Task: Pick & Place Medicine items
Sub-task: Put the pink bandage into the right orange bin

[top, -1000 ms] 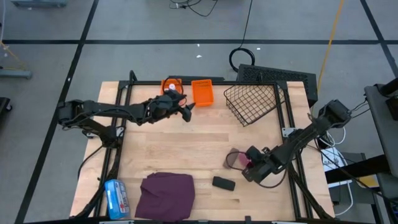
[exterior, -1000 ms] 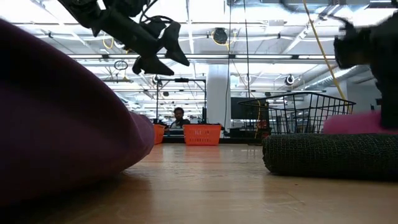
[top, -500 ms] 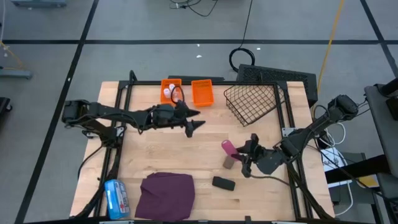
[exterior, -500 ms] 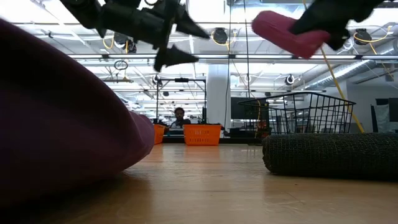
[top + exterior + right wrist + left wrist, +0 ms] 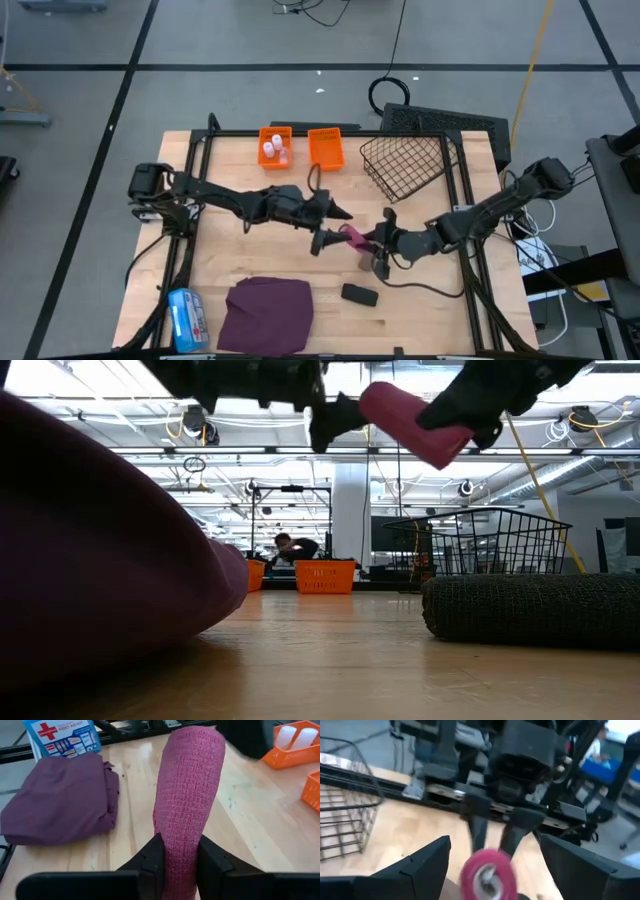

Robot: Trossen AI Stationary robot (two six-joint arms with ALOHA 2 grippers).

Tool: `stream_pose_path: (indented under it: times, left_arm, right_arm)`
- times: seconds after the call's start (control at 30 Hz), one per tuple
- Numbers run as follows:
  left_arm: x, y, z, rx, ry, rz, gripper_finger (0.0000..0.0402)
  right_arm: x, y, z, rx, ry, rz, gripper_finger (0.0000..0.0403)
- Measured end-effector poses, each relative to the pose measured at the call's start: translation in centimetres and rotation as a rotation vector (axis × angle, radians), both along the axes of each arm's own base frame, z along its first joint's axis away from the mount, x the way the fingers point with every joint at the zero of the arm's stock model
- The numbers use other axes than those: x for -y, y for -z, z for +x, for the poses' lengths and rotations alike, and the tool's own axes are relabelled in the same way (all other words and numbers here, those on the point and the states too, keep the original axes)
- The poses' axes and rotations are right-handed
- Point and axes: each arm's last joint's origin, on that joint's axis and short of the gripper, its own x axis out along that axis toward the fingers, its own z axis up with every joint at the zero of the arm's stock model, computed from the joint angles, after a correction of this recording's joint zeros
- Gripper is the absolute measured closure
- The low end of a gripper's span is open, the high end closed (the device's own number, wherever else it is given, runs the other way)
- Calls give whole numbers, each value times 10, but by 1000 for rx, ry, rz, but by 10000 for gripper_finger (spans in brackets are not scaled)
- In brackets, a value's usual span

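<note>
The pink tube (image 5: 352,236) hangs in the air over the table's middle, shut in my right gripper (image 5: 372,240). My left gripper (image 5: 330,230) is open and faces it from the table's left. Its fingers (image 5: 425,867) stand on either side of the tube's free end (image 5: 487,872) without touching it. The grey-brown oblong (image 5: 381,265) lies on the table just under my right gripper. The black oblong (image 5: 359,294) lies flat nearer the near edge. The tiny white bottles (image 5: 270,150) stand in the left orange bin (image 5: 275,135). My right gripper (image 5: 180,862) pinches the pink tube between its two fingers at the end nearest the wrist (image 5: 177,845). The fingers slant down from the table's right and grip across the tube. The tube is lifted clear and sticks out toward my left gripper.
A purple cloth (image 5: 268,312) and a blue-and-white first-aid packet (image 5: 185,318) lie at the near left. A second orange bin (image 5: 325,148) and a tilted wire basket (image 5: 405,165) sit at the far edge. Bare wood shows left of the middle.
My right gripper has lifted the pink tube off the table and carried it up and toward the table's left. My left gripper has swung from the orange bins at the far edge toward the middle, turned to face the tube, and stayed open.
</note>
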Motion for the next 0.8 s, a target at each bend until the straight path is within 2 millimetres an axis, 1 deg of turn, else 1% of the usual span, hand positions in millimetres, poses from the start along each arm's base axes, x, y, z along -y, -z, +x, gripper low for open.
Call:
stream_pose_path:
  times: [0.17, 0.27, 0.33, 0.43, 0.53, 0.67, 0.77, 0.8]
  left_arm:
    - [4, 4, 16, -121, 47, 37, 82]
    - [3, 1, 18, -169, 57, 46, 84]
    - [2, -1, 18, -182, 56, 45, 96]
    - [1, -5, 16, -184, 53, 43, 138]
    - [0, -5, 15, -186, 54, 30, 202]
    - [1, 0, 17, -211, 75, 7, 287]
    - [0, -1, 17, -200, 66, 31, 327]
    - [-2, -3, 16, -196, 39, 41, 330]
  right_arm:
    - [-1, 0, 2, 12, -24, -27, 337]
    - [0, 0, 0, -13, -25, -39, 337]
    - [1, -1, -3, -20, -24, -38, 338]
    - [2, -1, -4, -29, -24, -38, 338]
    - [2, -1, -4, -30, -24, -39, 335]
    - [1, 0, -5, -38, -31, -41, 336]
    - [2, 0, -5, -42, -29, -47, 332]
    - [2, 0, -5, -46, -26, -55, 327]
